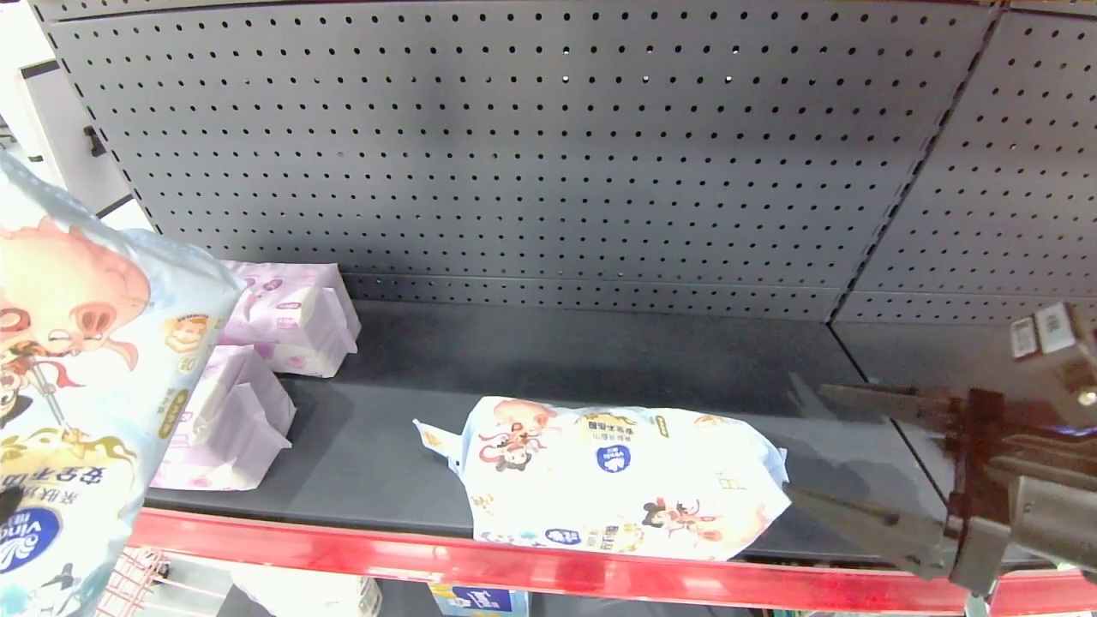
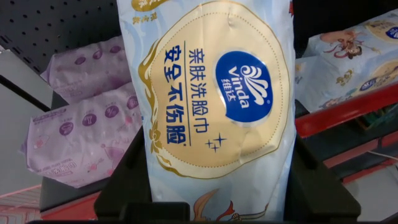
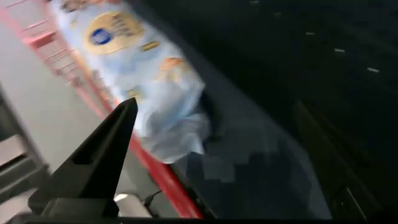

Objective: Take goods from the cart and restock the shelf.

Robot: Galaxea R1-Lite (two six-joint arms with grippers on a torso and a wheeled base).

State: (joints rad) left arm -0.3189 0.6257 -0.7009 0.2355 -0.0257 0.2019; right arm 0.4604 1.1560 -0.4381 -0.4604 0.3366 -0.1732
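Shelf: one dark grey shelf [image 1: 600, 360] with a red front edge [image 1: 514, 566] ran across the head view.
Back wall: one grey pegboard wall [image 1: 514, 154] stood upright behind the shelf.
Blue-white packs: two were counted, both soft bags with cartoon figures printed on them.
Held pack: the held pack [image 1: 77, 386] was at the far left, in front of the shelf edge and not on the board. It stood upright and hid part of the purple packs.
Lying pack: the lying pack [image 1: 617, 480] lay flat on the shelf, about the middle and close to the red front edge, with one end pointing to the right gripper.
Purple packs: two were counted at the left end of the shelf. The back purple pack [image 1: 291, 317] was near the pegboard wall. The front purple pack [image 1: 227, 420] was just before it, nearer the edge. They were close together, but I cannot tell if they touched.
Left gripper: the left gripper [image 2: 221, 186] had its two black fingers closed against the sides of the held pack, which rose up between them.
Right gripper: the right gripper [image 1: 806, 441] was over the right part of the shelf, just beside the lying pack. Its fingers were spread wide and carried nothing.
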